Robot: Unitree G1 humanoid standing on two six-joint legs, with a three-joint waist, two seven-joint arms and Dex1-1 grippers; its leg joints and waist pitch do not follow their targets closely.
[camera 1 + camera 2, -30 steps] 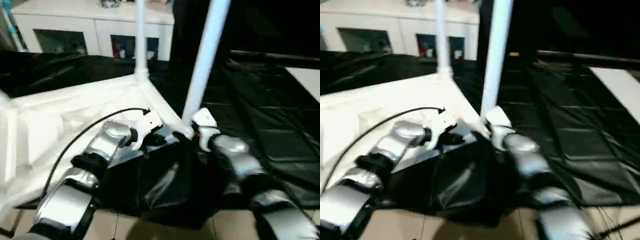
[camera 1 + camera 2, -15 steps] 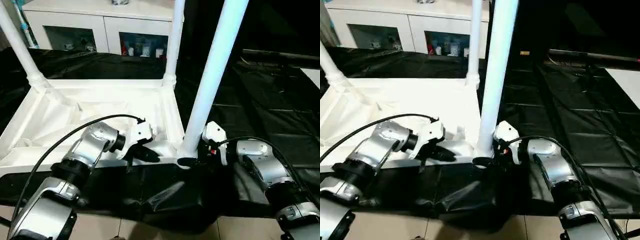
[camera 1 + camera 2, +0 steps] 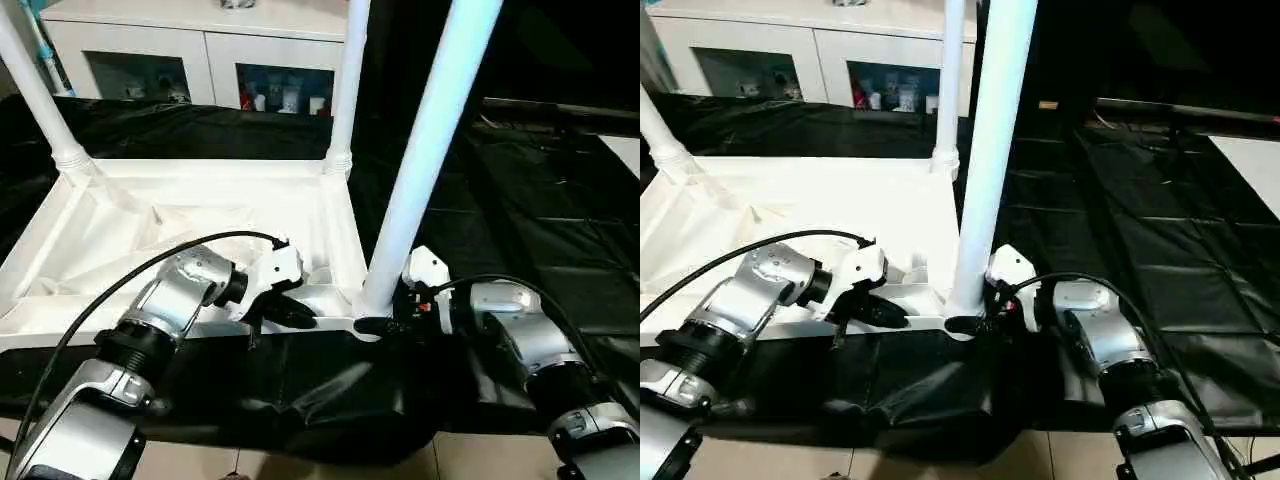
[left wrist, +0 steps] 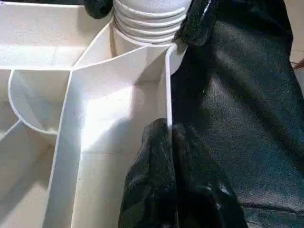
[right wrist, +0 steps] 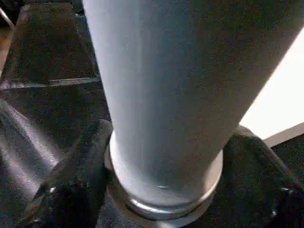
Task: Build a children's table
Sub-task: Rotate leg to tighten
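Basically, children's table lies upside down on a black sheet spread over a raised table top, ribbed underside facing up. Three legs visible, standing up from corner sockets: near-right leg, far-right leg, far-left leg. All three look upright or close to it.

Left gripper sits at the table's near rim, just left of the near-right corner. Its fingers are pressed together on the thin white rim wall; in the left wrist view the wall edge runs right between the two black pads, so it's pinching the rim. Black cable loops from the left forearm over the table's underside.

Right gripper is down at the base of the near-right leg, on its right side. Its fingers are spread, one on each side of the leg just above the socket collar. They look very close to or touching the tube; can't tell if they actually clamp it.

White cabinet with glass doors stands behind the table, against the back. Tiled floor shows at the near edge of the sheet.
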